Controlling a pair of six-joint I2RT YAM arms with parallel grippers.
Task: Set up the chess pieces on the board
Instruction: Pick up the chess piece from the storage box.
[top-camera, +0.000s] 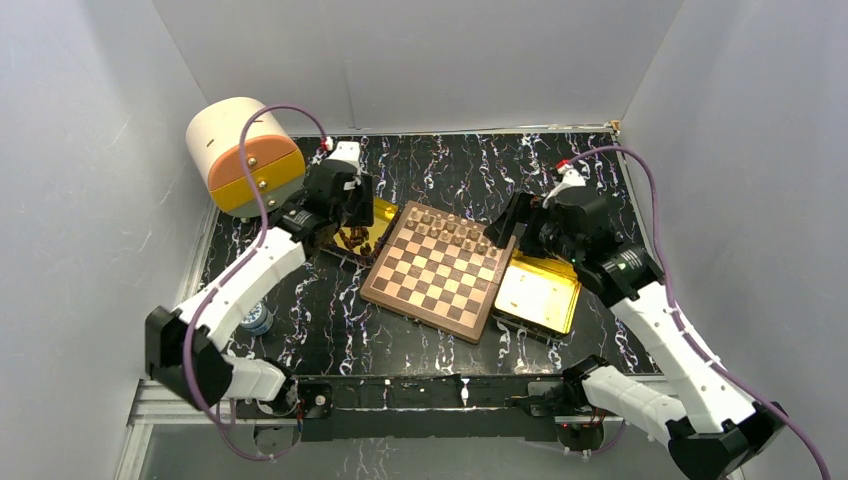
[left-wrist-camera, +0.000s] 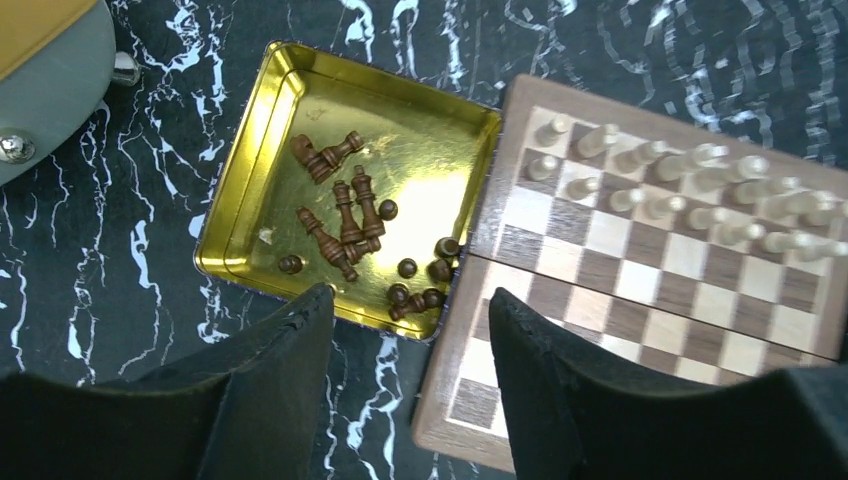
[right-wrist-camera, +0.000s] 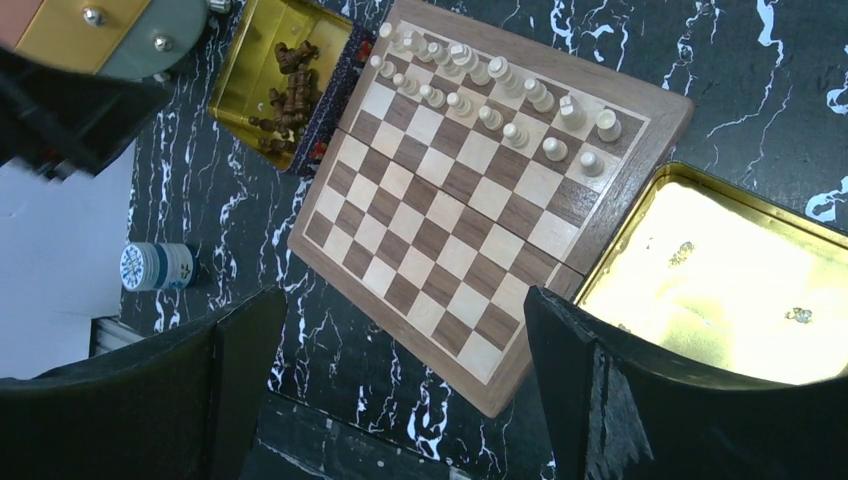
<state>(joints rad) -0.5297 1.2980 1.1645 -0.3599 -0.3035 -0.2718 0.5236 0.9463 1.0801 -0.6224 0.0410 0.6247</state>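
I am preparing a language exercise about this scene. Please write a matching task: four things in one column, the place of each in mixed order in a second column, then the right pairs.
Things
1. light pieces
2. dark pieces
3. gold tray without pieces
4. small white-and-blue jar

Places
A. lying in the other gold tray, on the left arm's side
B. on the table near the left arm, apart from the board
C. standing in two rows at the board's far edge
D. beside the board, on the right arm's side

Pairs: 1-C, 2-A, 3-D, 4-B
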